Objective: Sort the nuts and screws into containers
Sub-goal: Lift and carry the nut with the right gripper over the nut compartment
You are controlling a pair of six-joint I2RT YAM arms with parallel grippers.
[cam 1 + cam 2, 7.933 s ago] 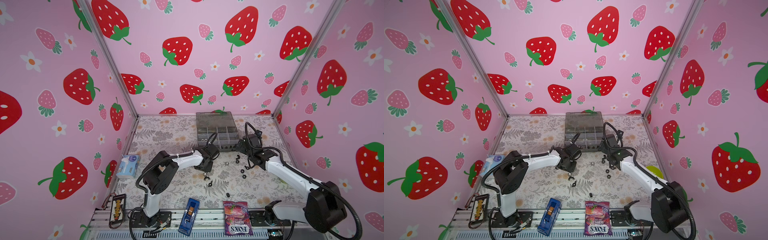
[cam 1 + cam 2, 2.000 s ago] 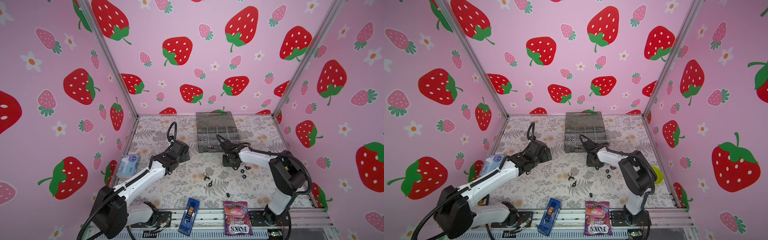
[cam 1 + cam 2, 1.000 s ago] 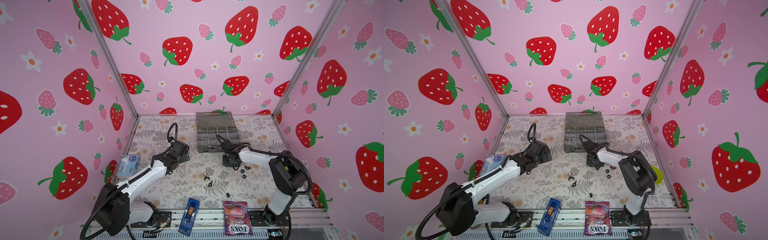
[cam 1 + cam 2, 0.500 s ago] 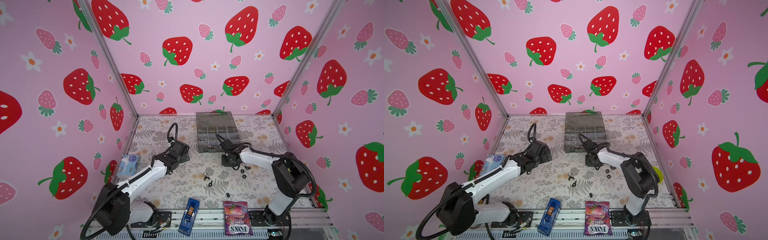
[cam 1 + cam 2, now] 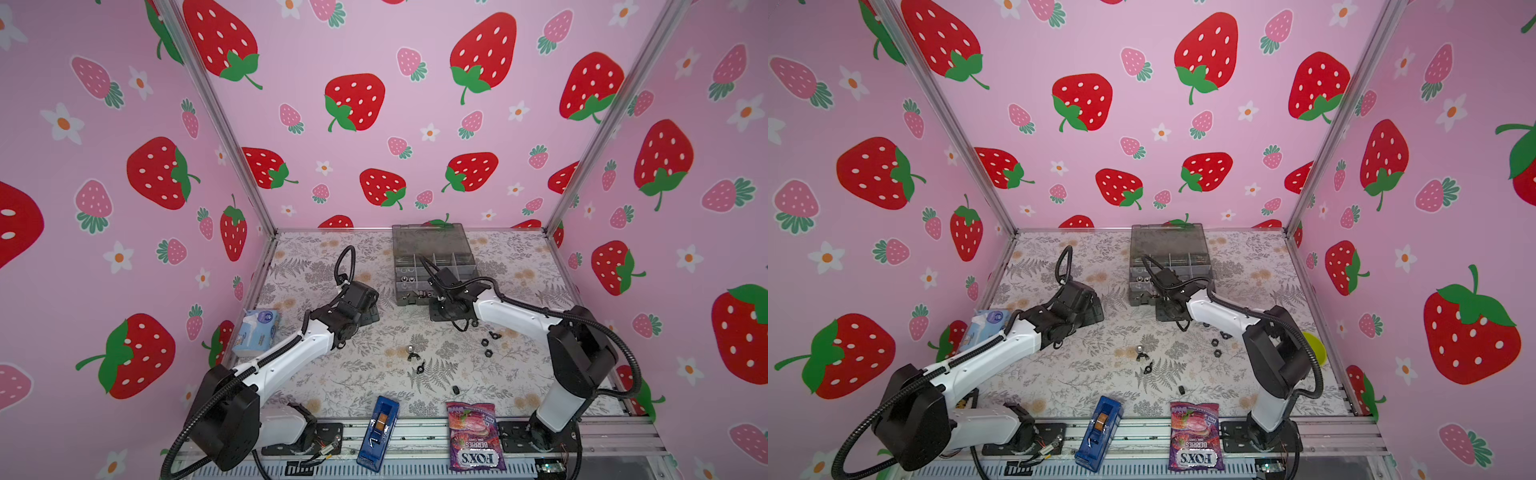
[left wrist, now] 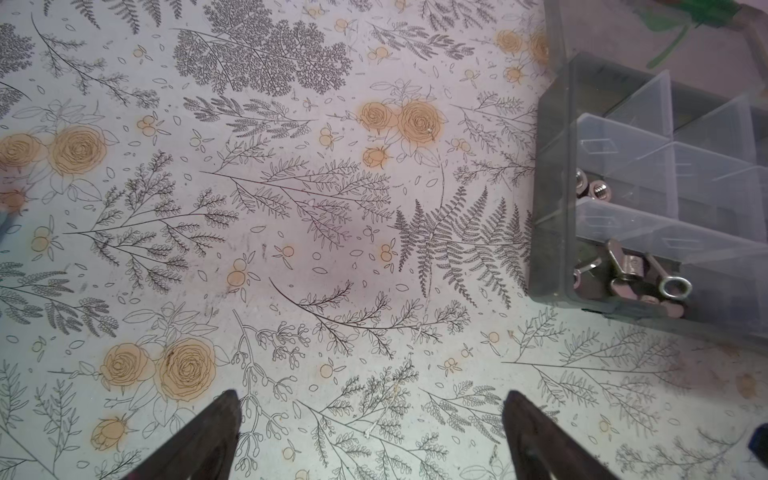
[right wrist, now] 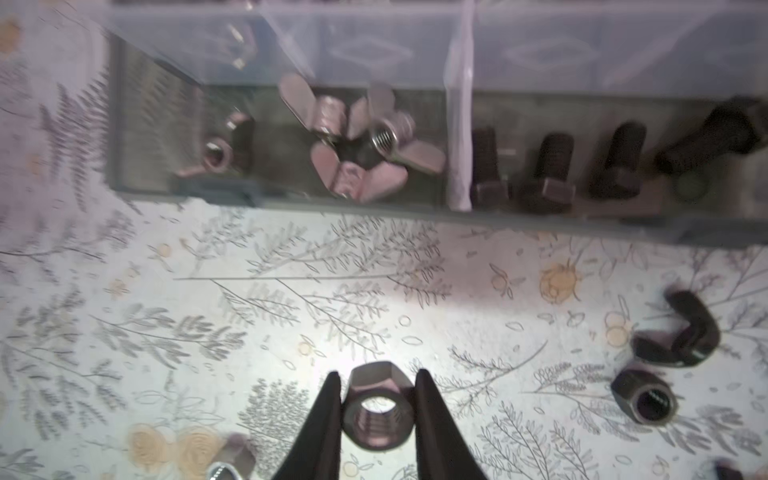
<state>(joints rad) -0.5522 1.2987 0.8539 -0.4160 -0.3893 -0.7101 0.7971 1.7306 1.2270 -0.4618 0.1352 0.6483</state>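
A hex nut is clamped between the closed fingers of the right tool just above the tabletop, the organiser box being found straight ahead of it and near, whereas the left tool, spread wide and empty, is stationed well off to the box's side.

I'm looking at a floral-print table. A grey organiser box sits back centre with its lid open. There's a tissue pack at the left edge. A blue box and a purple candy bag lie at the front edge. Loose mid-table I see a silver dome nut just beside two black winged nuts. Black hex nuts are further right, and a small black piece lies nearer the front.
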